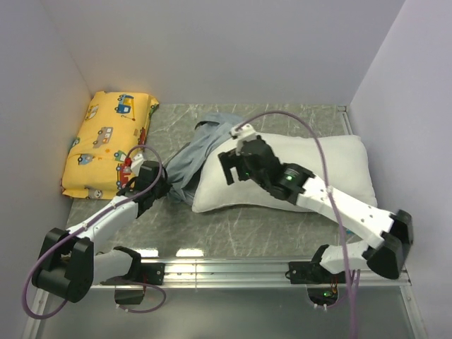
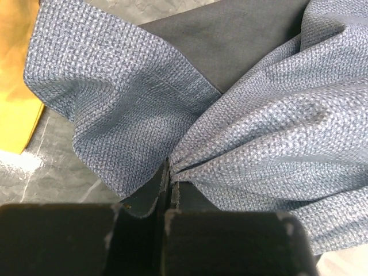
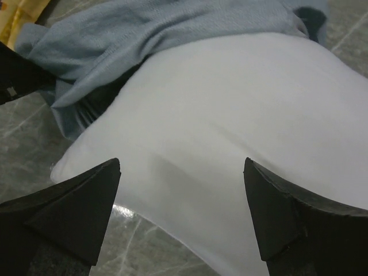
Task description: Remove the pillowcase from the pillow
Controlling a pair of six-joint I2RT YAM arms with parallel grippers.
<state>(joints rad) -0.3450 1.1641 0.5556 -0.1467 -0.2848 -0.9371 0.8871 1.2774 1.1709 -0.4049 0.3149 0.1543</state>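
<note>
Pillowcase (image 1: 201, 145) bunched off the left end of the pillow (image 1: 332, 169); pillow mostly bare.
Both lie mid-table (image 1: 233, 236); left gripper (image 2: 167, 192) clenched on a pillowcase fold; right gripper (image 3: 181, 167) holds nothing, jaws spread wide just above the pillow; 1 yellow cushion (image 1: 109, 141) at far left.

A robot test cell in a lab: plain white walls (image 1: 233, 49) box in a marble-patterned table (image 1: 296, 116) at 9, 12 and 3 o'clock. The left arm (image 1: 106, 219) and right arm (image 1: 353, 208) are bolted to an aluminium rail (image 1: 233, 267) at 6 o'clock.
</note>
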